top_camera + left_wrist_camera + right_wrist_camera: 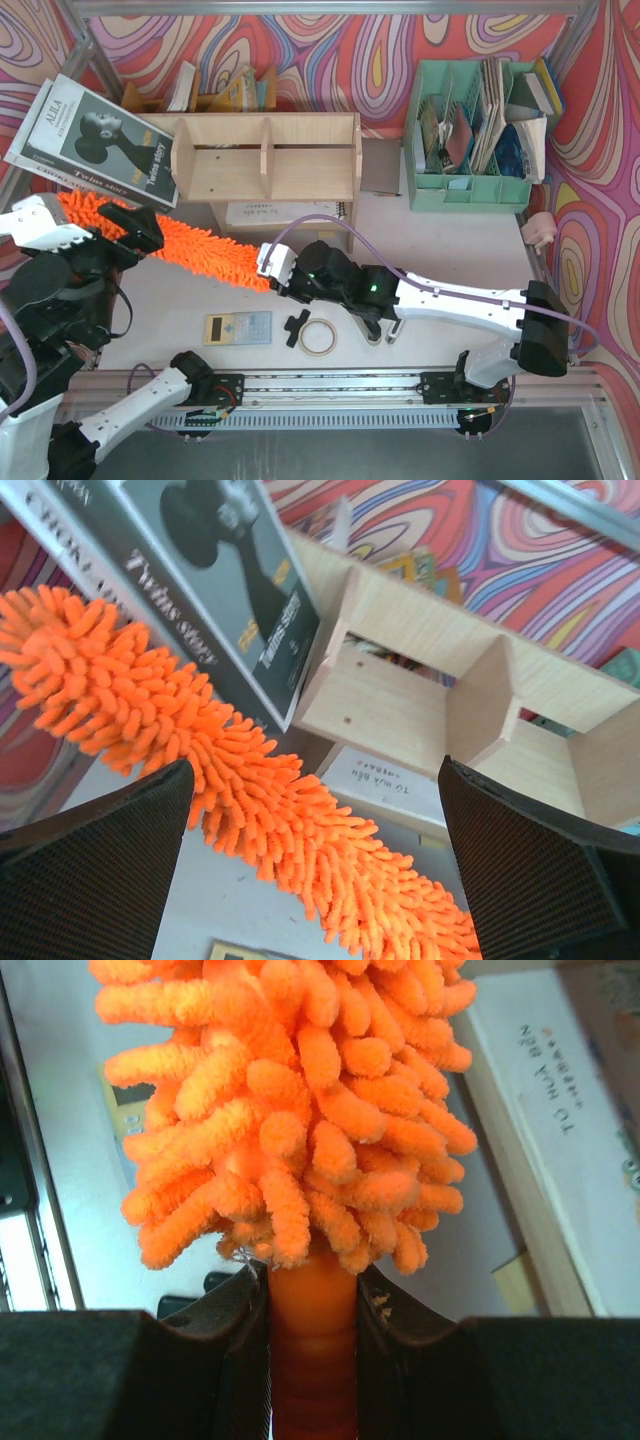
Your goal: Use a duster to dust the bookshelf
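From above, the duster (190, 248), a long roll of fluffy orange chenille, stretched on a slant above the pale table (440, 250). Its far-left end was beside a glossy magazine (95, 140), and its near-right end met the right gripper (266, 276). It ran in front of the shelf (265, 158), a boxy light plywood unit with upright dividers, and did not touch it. The left gripper (128, 232) hung over the duster's left part. A flat white notebook (285, 214) with a spiral edge lay under the shelf. A mint plastic organizer (470, 185) crammed with papers stood at the far right. A tape ring (317, 338) and a calculator lay near the arms' bases.

In the left wrist view, two black fingers (530, 870) with a mesh texture stood wide apart, and the duster's nubby strands passed between them. Whether the strands brushed the left pad could not be told. Beyond lay the smooth bare wood of the shelf and the tilted magazine cover.

In the right wrist view, the right gripper's black jaws were clamped tight on the handle (312, 1340), a smooth, ribbed cylinder of orange plastic. They gripped it just below where the plush tufts began.
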